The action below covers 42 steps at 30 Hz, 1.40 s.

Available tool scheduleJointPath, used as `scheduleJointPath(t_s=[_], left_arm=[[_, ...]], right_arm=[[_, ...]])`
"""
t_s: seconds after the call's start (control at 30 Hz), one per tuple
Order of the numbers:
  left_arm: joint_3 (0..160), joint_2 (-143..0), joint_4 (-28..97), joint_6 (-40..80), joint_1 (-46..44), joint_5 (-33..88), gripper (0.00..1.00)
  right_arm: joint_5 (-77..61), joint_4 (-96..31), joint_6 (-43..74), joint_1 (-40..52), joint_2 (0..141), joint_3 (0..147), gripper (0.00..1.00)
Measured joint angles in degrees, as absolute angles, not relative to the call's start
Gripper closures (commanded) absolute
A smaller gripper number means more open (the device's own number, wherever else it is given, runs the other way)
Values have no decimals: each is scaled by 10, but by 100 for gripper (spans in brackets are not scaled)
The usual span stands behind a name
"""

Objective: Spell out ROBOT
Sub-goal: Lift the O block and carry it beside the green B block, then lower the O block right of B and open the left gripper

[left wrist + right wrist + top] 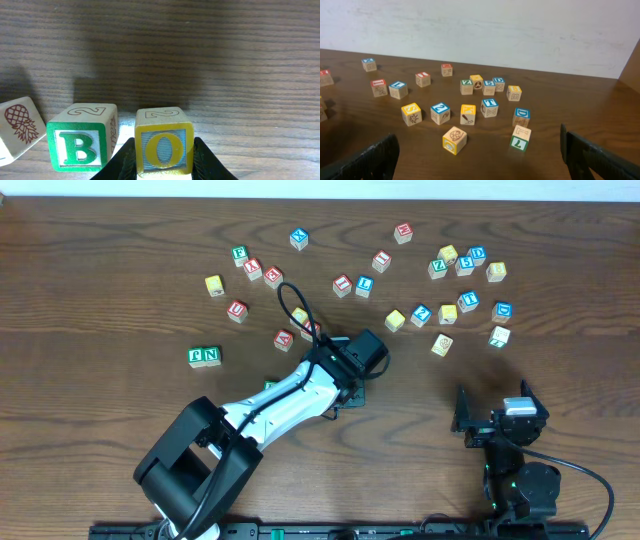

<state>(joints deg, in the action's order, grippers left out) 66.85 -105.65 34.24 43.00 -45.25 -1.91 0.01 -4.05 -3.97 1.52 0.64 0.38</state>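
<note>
The left claw (164, 161) grasps the yellow-faced wooden O cube (164, 145), just beside the green-faced wooden B cube (80, 146) on the brown surface (200, 60); the blue-faced T cube (490, 106) is not yet placed; the right claw (482, 159) hangs released

Dark wooden table (100, 270) strewn with letter cubes (447, 313).

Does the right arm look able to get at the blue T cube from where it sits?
Probably yes. The right gripper is open and faces the blue T cube, bare table between them. A yellow cube close beside it may crowd the grip.
</note>
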Motion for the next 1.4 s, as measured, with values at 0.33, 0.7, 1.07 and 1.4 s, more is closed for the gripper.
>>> scheduleJointPath(t_s=[0.33, 0.7, 1.07, 1.4], left_arm=[[653, -1056, 326, 430, -450, -23, 92], [653, -1056, 324, 430, -450, -25, 60], [651, -1056, 324, 430, -450, -25, 54], [652, -1048, 323, 417, -450, -25, 53]], right_arm=[[0, -41, -40, 15, 6, 4, 1], [0, -41, -40, 15, 6, 4, 1], [0, -41, -40, 15, 6, 4, 1], [0, -41, -40, 15, 6, 4, 1]])
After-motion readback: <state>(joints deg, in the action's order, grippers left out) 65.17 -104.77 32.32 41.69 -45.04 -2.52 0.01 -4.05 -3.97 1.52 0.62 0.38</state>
